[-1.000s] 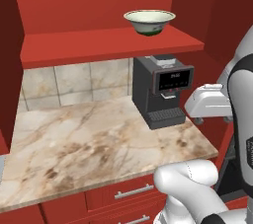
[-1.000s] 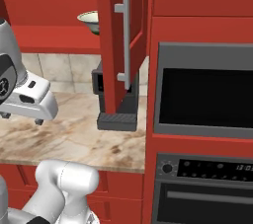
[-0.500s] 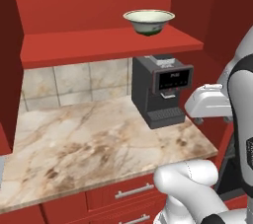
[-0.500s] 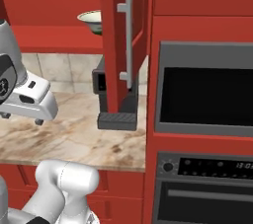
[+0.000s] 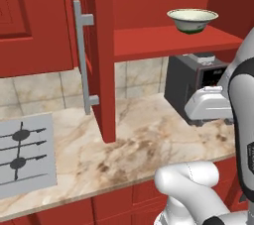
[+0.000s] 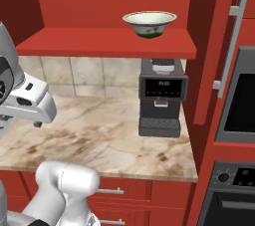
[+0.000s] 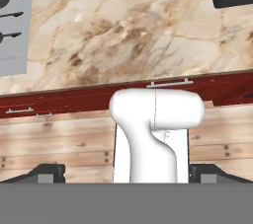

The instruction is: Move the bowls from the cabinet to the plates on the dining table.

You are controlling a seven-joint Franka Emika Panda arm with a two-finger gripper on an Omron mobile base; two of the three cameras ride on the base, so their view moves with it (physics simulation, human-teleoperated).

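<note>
Red cabinet [image 6: 109, 41] stands open, exposing the cream bowl [image 6: 149, 23] for pickup; we judge the gripper [image 7: 126, 171] spread wide and empty.

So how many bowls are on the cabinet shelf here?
1: a cream-white bowl with a green foot, near the shelf's right end above the coffee machine. Others may be hidden.

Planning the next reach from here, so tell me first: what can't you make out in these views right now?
- Bowl on the cabinet shelf: its inside is hidden by its own rim in both base views.
- Cabinet top: cut off by the upper edge in both base views.
- Coffee machine: partly behind the white arm in the left base view; cut by the edge in the hand view.
- Cooktop: cut by the left edge in the left base view.
- Oven: cut by the right edge in the right base view.
</note>
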